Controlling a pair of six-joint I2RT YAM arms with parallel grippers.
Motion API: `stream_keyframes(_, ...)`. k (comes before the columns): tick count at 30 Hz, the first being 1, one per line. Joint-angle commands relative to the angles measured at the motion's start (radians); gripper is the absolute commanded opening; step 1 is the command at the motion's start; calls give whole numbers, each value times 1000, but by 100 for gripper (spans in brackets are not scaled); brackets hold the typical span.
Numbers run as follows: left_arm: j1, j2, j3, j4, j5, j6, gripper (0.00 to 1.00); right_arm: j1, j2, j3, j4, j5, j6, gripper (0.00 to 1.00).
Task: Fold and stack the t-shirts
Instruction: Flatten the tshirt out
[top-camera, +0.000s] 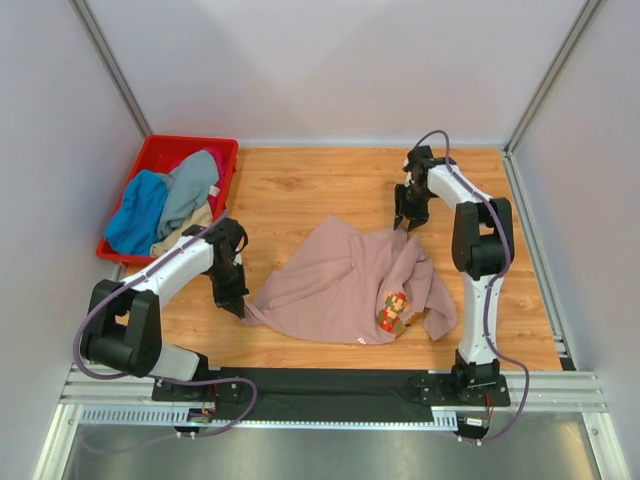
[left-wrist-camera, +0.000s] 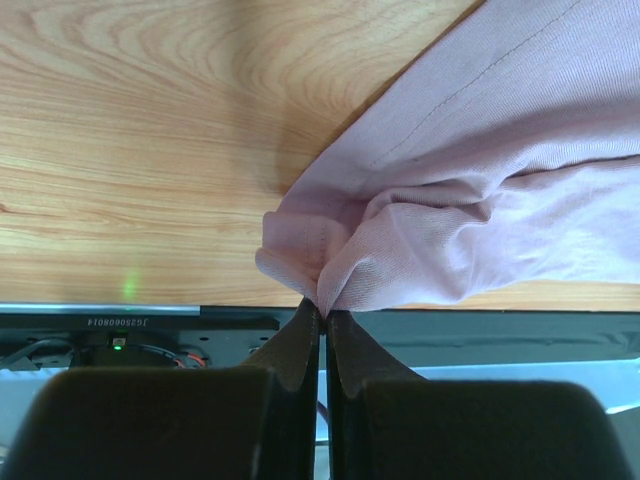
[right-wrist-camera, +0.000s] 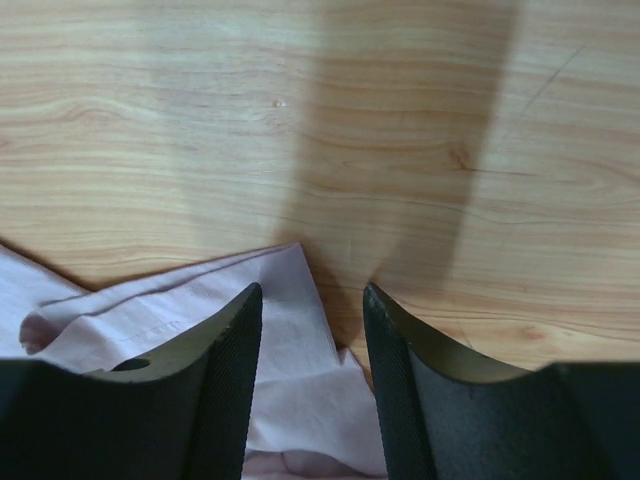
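Step in hand: spreading the shirt flat before folding. One dusty-pink t-shirt (top-camera: 345, 285) lies crumpled mid-tabletop (top-camera: 300, 180). Left end effector (top-camera: 236, 306) is pinched tight on its near-left corner. Right end effector (top-camera: 404, 226) sits half open over the far edge, gripping nothing. Next the right must close on that edge, then both pull apart. One red crate (top-camera: 150, 158) holds one blue shirt (top-camera: 135, 215), one grey shirt (top-camera: 190, 190), and a bit of magenta.

Pink t-shirt (top-camera: 340, 285) crumpled on table (top-camera: 300, 190); blue, grey, maybe cream shirts (top-camera: 165, 205) in crate (top-camera: 190, 143).
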Motion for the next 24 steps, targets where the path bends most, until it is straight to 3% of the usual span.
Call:
stream_keyframes(1,-2,-24,12,2,2,7,0,3,20,-4,35,-26,-50,45)
stream_keyframes(10,-2,-33,27,-18,-18,10,0,1,55,50,101,-57,-50,34)
stream_keyframes(19,-2,-44,36,-19,-19,2,0,3,67,56,78,-65,-28,31)
stream_keyframes(24,-4,-45,47,-22,-18,13,0,-1,37,23,61,-28,-62,35)
